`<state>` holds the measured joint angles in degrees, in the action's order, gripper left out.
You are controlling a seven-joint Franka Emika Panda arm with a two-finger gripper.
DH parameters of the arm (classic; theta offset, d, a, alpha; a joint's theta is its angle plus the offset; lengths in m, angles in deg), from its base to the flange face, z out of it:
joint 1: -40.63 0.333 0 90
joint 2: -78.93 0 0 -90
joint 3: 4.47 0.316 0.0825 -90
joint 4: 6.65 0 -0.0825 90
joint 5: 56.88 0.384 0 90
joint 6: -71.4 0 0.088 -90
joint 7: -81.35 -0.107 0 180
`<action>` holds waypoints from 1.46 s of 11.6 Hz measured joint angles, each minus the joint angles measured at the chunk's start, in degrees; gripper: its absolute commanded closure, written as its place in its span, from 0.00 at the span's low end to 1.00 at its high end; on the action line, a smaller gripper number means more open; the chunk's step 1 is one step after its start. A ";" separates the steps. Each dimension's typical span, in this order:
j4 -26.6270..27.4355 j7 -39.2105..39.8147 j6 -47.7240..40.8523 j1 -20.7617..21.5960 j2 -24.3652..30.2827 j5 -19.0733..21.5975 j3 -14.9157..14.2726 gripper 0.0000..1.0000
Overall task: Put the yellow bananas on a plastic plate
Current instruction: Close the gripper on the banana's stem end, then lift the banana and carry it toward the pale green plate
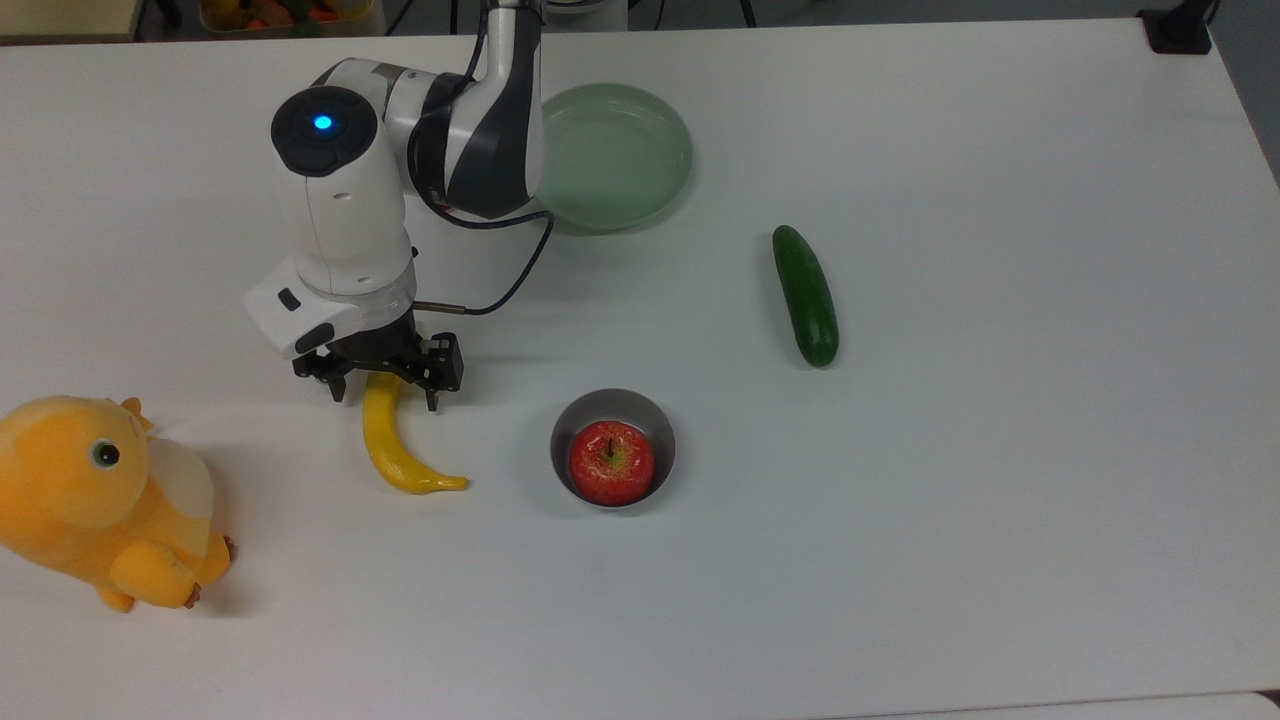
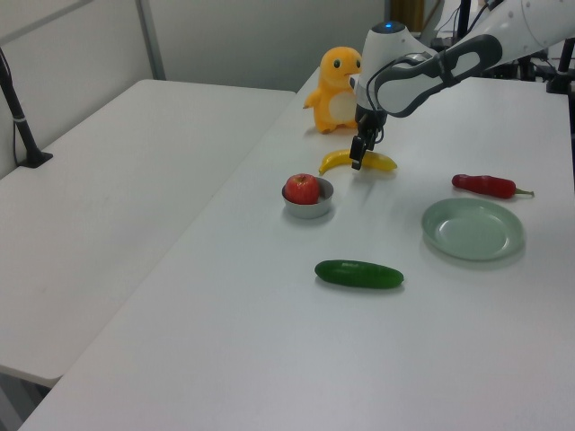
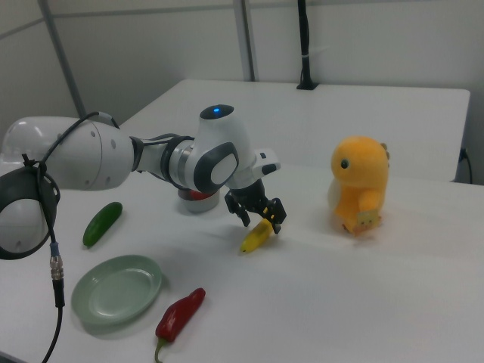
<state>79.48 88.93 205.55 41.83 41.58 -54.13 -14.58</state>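
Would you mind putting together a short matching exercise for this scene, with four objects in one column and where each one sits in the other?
Things:
1. banana
2. apple
3. plate
4. red pepper

Places:
A. inside the grey bowl
B. lying on the table, between the gripper's open fingers at one end
C. beside the plate, at the left view's right
D. empty, slightly hidden by the arm in the top view

Pairs: 1-B, 2-A, 3-D, 4-C

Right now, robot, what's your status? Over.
Gripper open, fingers either side of the banana. Banana on table, plate empty. Nothing gripped yet.
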 measured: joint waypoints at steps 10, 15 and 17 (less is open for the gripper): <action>-0.13 0.08 0.00 0.00 -0.07 -2.14 0.19 1.00; -1.38 0.08 -0.46 -0.06 3.10 -2.13 0.19 1.00; -1.13 0.08 -6.11 0.01 8.30 -2.13 0.24 0.99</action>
<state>78.35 89.01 199.44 41.84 49.88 -56.26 -14.34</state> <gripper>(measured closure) 0.718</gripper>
